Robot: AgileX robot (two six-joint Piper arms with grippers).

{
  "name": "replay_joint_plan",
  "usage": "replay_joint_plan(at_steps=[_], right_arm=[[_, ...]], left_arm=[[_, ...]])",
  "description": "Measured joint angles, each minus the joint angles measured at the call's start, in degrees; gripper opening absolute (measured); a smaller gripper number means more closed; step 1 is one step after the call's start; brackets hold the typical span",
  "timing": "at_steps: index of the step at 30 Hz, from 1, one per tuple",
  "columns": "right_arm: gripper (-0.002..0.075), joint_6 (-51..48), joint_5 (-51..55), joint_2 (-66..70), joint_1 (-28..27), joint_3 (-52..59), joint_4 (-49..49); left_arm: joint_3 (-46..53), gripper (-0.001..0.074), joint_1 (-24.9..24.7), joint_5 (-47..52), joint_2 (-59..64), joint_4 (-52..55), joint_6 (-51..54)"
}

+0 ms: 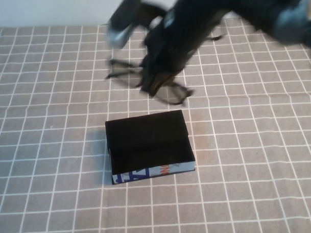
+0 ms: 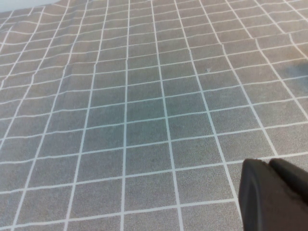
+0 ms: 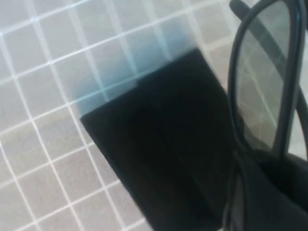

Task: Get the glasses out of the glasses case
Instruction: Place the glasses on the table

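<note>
Glasses lifted clear of the case, not yet set down.

The right gripper (image 1: 156,78) is grasping the glasses (image 1: 172,93) by the frame and holding them in the air just beyond the far edge of the glasses case (image 1: 149,147), so the removal itself looks done; what is left, by my judgement, is placing them on the checked tablecloth (image 1: 47,100) and letting go. The case is lying open and appears to be holding nothing, only its black interior showing, with its printed pale side facing the robot. In the right wrist view one lens (image 3: 262,82) is hanging beside the case (image 3: 159,154). The left gripper (image 2: 274,195) is hovering over bare cloth away from the case; it is clenched on nothing.
</note>
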Motion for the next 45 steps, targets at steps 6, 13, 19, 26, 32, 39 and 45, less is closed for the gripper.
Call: replay_joint_plan(at_steps=[6, 13, 19, 26, 32, 39, 45], right_arm=[[0.0058, 16.34, 0.03, -8.76, -7.05, 12.73, 0.24], [0.0058, 27.77, -10.27, -16.45, -10.26, 34.55, 1.33], [0.0058, 35.59, -20.16, -17.46, -13.76, 47.56, 6.20], [0.0057, 36.99, -28.09, -16.79, -17.05, 55.00, 12.72], [0.0057, 37.12, -29.49, -12.70, -17.43, 55.22, 15.24], [0.0084, 37.12, -29.39, -9.69, -17.43, 55.22, 14.55], [0.0274, 37.12, -26.35, -9.57, -17.43, 53.98, 11.47]], left_arm=[[0.00, -0.0004, 0.00, 0.00, 0.00, 0.00, 0.00], [0.00, -0.0005, 0.00, 0.00, 0.00, 0.00, 0.00], [0.00, -0.0004, 0.00, 0.00, 0.00, 0.00, 0.00], [0.00, -0.0004, 0.00, 0.00, 0.00, 0.00, 0.00], [0.00, -0.0004, 0.00, 0.00, 0.00, 0.00, 0.00], [0.00, -0.0004, 0.00, 0.00, 0.00, 0.00, 0.00], [0.00, -0.0004, 0.00, 0.00, 0.00, 0.00, 0.00]])
